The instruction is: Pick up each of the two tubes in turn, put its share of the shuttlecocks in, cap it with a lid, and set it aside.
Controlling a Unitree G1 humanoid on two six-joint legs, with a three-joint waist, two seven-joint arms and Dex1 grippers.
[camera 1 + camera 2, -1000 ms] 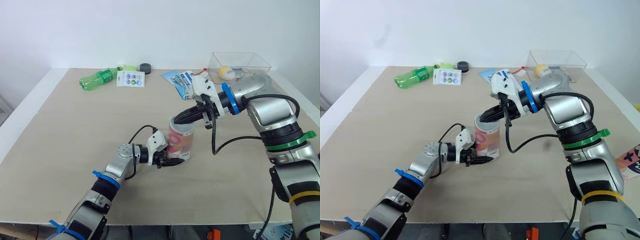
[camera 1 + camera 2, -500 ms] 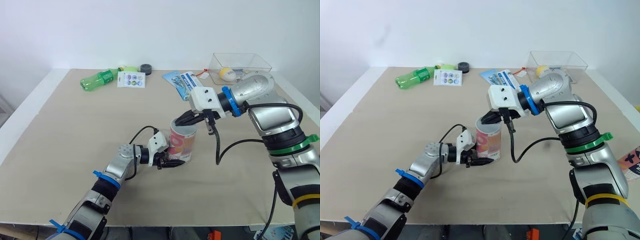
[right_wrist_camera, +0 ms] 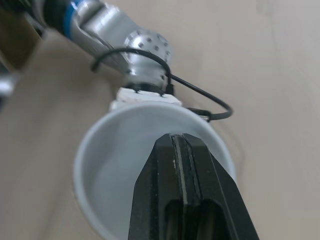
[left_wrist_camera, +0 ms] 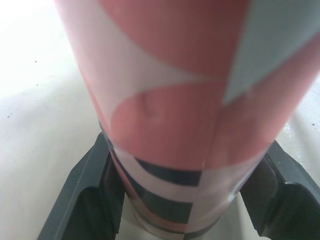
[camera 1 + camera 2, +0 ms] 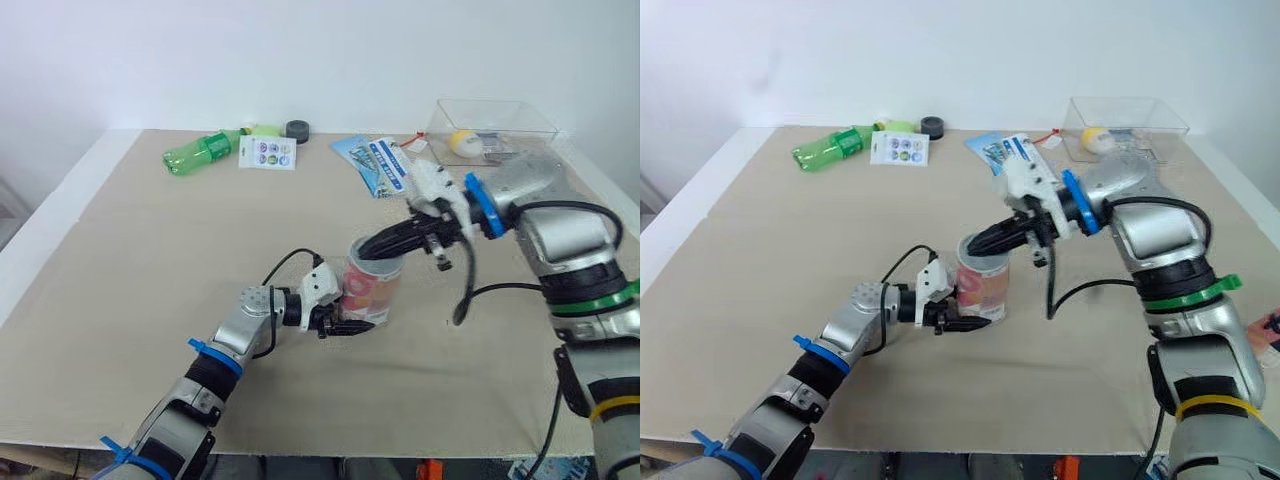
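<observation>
My left gripper (image 5: 350,322) clasped the pink-and-white cardboard tube (image 5: 374,290) low, where I judged its light, crushable wall stiffest; right gripper (image 5: 370,247) pinched empty at its mouth.

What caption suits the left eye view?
Left claw grips an upright pink patterned cardboard tube while the shut right claw hovers at its open mouth.

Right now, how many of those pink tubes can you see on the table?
2. One tube stands upright in the middle, clamped low by the left gripper, with the shut right gripper at its open mouth. A second tube is partly in view at the right edge.
</observation>
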